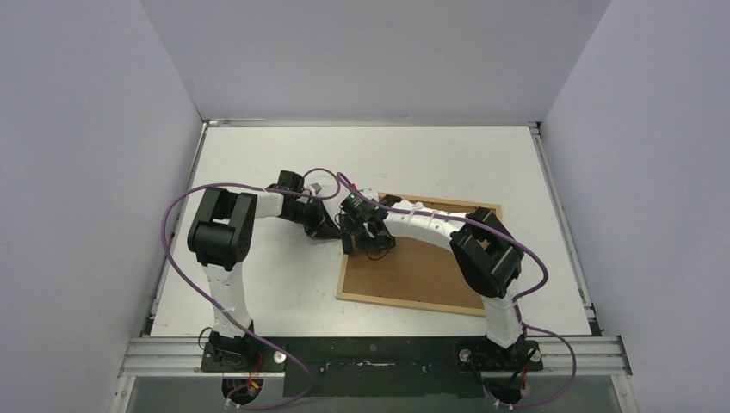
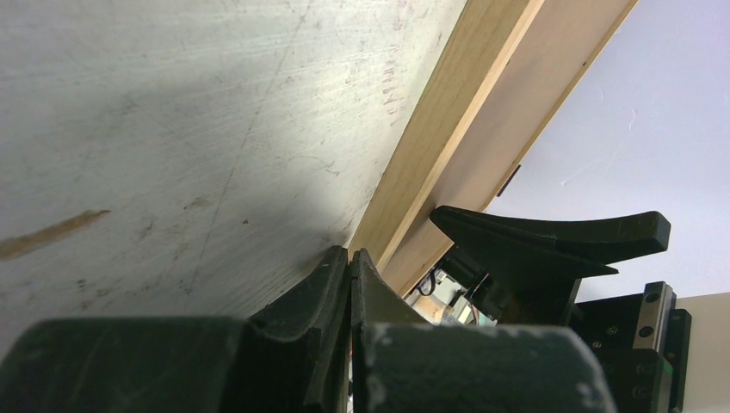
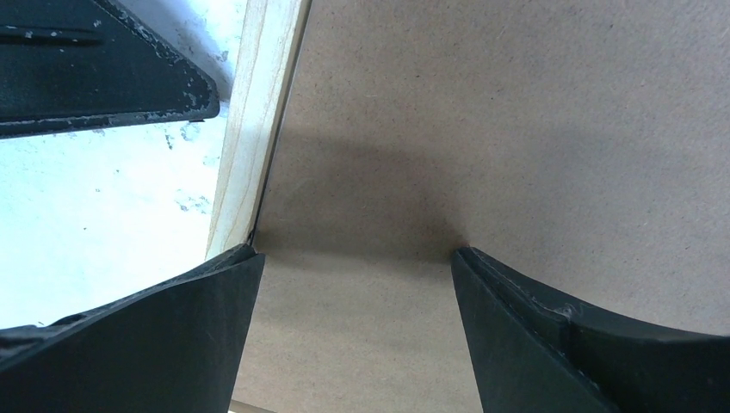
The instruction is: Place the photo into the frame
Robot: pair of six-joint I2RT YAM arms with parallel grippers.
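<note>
The light-wood frame (image 1: 405, 302) lies flat on the table right of centre, with the brown backing board (image 1: 422, 271) filling it. The photo is hidden. My left gripper (image 1: 341, 234) is shut, and its tips (image 2: 350, 254) rest on the table at the outer side of the frame's left rail (image 2: 439, 146); nothing shows between the fingers. My right gripper (image 1: 372, 244) is open, and its tips (image 3: 357, 254) press down on the backing board (image 3: 482, 120) just inside the left rail (image 3: 250, 146). One left finger shows in the right wrist view (image 3: 95, 86).
The white table (image 1: 258, 284) is walled by grey panels at the back and sides. Purple cables loop over both arms. The two grippers are very close together at the frame's left edge. The right finger (image 2: 551, 237) shows in the left wrist view.
</note>
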